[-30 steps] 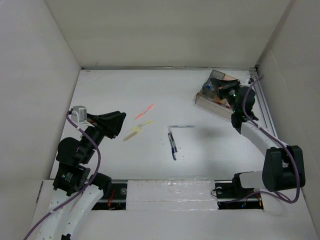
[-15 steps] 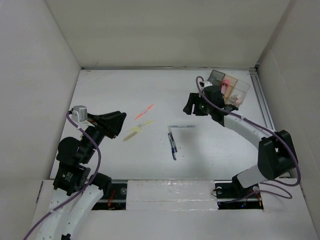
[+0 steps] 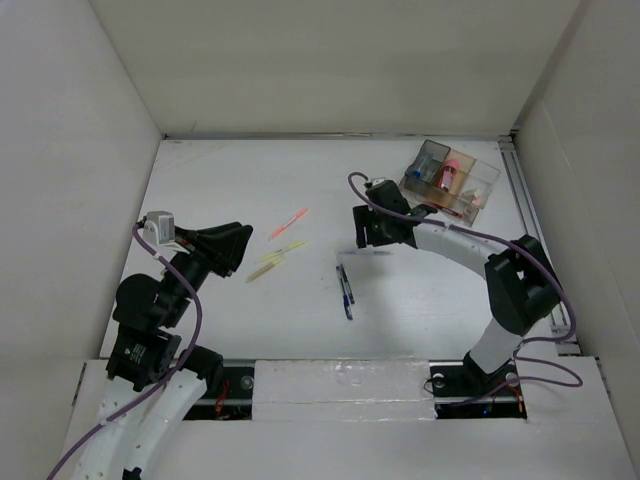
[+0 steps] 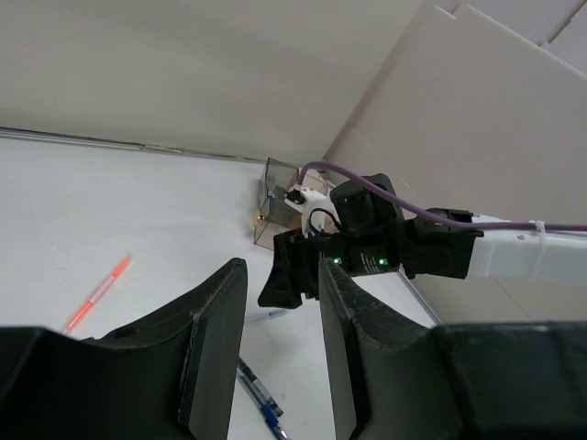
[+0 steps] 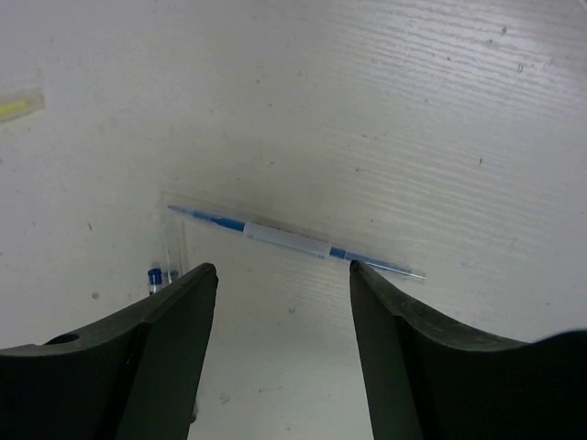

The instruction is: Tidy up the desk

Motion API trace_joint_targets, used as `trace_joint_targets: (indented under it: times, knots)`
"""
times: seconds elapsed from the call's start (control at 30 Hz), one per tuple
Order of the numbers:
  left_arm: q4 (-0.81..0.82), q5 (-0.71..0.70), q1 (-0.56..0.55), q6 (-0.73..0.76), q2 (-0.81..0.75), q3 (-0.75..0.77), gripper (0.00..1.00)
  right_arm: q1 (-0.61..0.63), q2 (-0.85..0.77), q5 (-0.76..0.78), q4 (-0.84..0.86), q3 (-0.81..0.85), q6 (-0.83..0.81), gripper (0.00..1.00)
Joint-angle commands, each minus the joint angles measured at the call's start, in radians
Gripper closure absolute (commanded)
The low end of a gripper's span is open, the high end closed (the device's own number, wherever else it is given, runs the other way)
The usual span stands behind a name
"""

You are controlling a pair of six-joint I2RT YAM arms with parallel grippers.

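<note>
On the white desk (image 3: 200,180), a clear blue pen (image 3: 362,253) lies near the middle. My right gripper (image 3: 375,228) hovers just behind it, open. In the right wrist view the pen (image 5: 293,240) lies crosswise just beyond the fingertips of that gripper (image 5: 282,269), with nothing between them. Two dark blue pens (image 3: 345,288) lie in front. A red pen (image 3: 289,223) and yellow pens (image 3: 277,260) lie left of centre. My left gripper (image 3: 235,250) is raised at the left, open and empty (image 4: 280,275).
A clear compartmented organizer (image 3: 450,180) with small items stands at the back right, beside the metal rail (image 3: 530,220). White walls enclose the desk on three sides. In the left wrist view the right arm (image 4: 385,247) reaches in front of the organizer (image 4: 275,197).
The right arm swung from the organizer at the back right leftward to the middle, above the clear blue pen, and its jaws opened. The left arm has not moved.
</note>
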Motion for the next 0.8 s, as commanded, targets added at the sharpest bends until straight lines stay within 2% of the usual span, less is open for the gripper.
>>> trace_joint_targets:
  times: [0.0, 0.1, 0.2, 0.43, 0.67, 0.77]
  knots:
    - [0.042, 0.009, 0.002, 0.011, -0.009, 0.011, 0.67, -0.015, 0.011, -0.06, 0.026, -0.001, 0.07, 0.36]
    - [0.043, 0.02, 0.002, 0.011, -0.006, 0.013, 0.67, -0.015, 0.037, -0.091, 0.063, -0.024, 0.088, 0.37]
    - [0.043, 0.015, 0.002, 0.011, -0.012, 0.013, 0.67, -0.015, 0.076, -0.096, 0.098, -0.029, 0.122, 0.25]
    - [0.042, 0.011, 0.002, 0.013, -0.015, 0.011, 0.67, -0.048, 0.128, -0.099, 0.121, 0.014, 0.192, 0.2]
    - [0.042, 0.017, 0.002, 0.013, -0.012, 0.011, 0.67, -0.099, 0.145, -0.131, 0.178, -0.018, 0.252, 0.24]
    - [0.043, 0.017, 0.002, 0.014, -0.007, 0.013, 0.67, -0.09, 0.111, -0.068, 0.172, -0.041, 0.265, 0.3]
